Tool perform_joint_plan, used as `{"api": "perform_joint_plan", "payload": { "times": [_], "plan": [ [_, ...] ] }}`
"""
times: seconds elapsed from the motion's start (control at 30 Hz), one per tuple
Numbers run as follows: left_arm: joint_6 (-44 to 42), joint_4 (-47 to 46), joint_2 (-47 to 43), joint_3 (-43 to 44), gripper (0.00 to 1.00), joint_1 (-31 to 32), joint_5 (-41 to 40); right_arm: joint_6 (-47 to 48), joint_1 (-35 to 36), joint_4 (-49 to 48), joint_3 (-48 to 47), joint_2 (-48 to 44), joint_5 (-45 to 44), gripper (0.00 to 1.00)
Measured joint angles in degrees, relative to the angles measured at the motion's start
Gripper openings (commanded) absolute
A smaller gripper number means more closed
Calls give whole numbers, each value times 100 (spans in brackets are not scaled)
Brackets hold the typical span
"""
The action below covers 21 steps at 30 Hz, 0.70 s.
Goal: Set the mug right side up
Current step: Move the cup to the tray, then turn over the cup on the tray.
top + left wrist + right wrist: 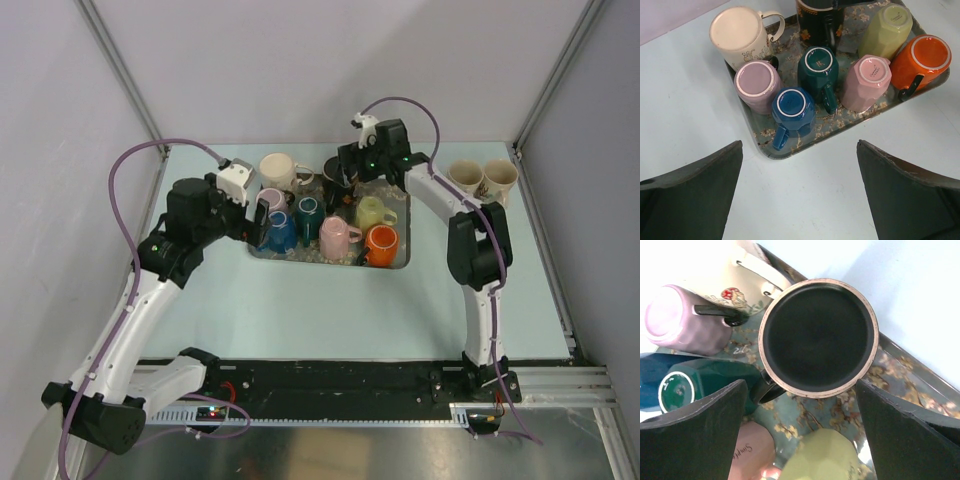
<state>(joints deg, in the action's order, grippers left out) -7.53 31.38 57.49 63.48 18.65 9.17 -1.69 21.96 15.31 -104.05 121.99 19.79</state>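
A floral tray (300, 257) holds several mugs. The cream (737, 32), lilac (756, 80), blue (791, 104), dark green (818, 61), pink (873, 70), yellow-green (890, 25) and orange (930, 52) mugs stand bottom up. A black mug (818, 335) at the tray's back shows its dark bottom upward. My right gripper (800, 432) is open and empty just above the tray, near the black mug's front edge, a finger on each side. My left gripper (800, 192) is open and empty above bare table, just off the tray's front left corner (767, 152).
Two pale upright cups (465, 177) (500, 176) stand on the table at the back right. The tray (900, 352) lies at the back middle, and grey walls close the back and both sides. The mugs are packed close together.
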Motion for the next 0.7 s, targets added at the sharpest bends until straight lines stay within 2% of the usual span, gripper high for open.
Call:
{"api": "perform_joint_plan", "payload": {
  "times": [0.13, 0.3, 0.47, 0.7],
  "plan": [
    [0, 0, -2, 0, 100, 0, 0, 44, 197, -76, -170, 170, -33, 99],
    [-7, 2, -9, 0, 100, -9, -4, 26, 398, -63, -175, 170, -623, 100],
    [-7, 2, -20, 0, 100, -44, 0, -144, 566, 33, 140, -188, -1290, 99],
    [0, 2, -20, -2, 100, -85, 9, -391, 868, 46, 334, -533, -1753, 98]
  ]
}}
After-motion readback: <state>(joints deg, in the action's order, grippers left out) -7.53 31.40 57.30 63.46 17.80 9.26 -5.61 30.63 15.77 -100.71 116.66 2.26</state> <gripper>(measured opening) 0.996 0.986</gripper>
